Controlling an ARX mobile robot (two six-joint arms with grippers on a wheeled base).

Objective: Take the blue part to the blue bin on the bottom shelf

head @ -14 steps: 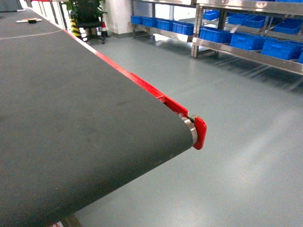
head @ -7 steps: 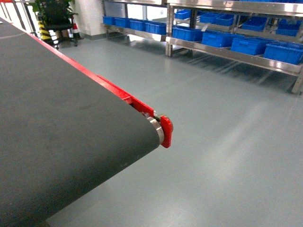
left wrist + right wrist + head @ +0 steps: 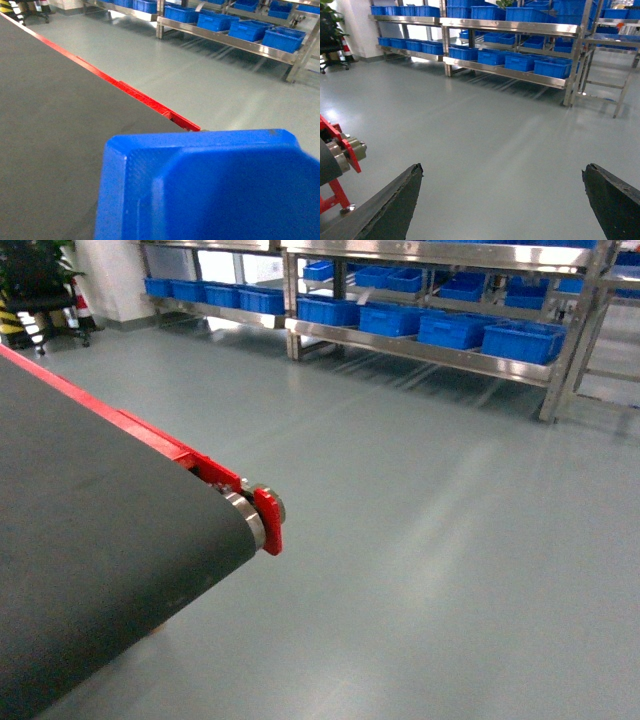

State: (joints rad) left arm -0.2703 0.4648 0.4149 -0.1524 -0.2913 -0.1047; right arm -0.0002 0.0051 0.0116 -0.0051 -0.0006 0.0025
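Observation:
The blue part (image 3: 215,190) fills the lower right of the left wrist view, very close to the camera and hanging over the edge of the dark belt (image 3: 55,115). It hides my left gripper's fingers, which hold it. My right gripper (image 3: 502,172) is open over bare floor, with its dark fingertips (image 3: 402,195) far apart. Several blue bins (image 3: 520,340) stand in a row on the bottom shelf (image 3: 420,353) of the steel rack across the floor. I cannot tell which of them is the blue bin. Neither gripper shows in the head view.
A dark conveyor belt (image 3: 90,540) with a red side rail ends in a red cap (image 3: 268,522) at the left. Grey floor (image 3: 430,520) lies between the belt and the racks. A rack leg (image 3: 562,360) stands at the far right, and a chair and a plant (image 3: 35,290) at the far left.
The head view has swung to the right: the belt end has slid to the left of the frame and the rack with its blue bins has come further into view.

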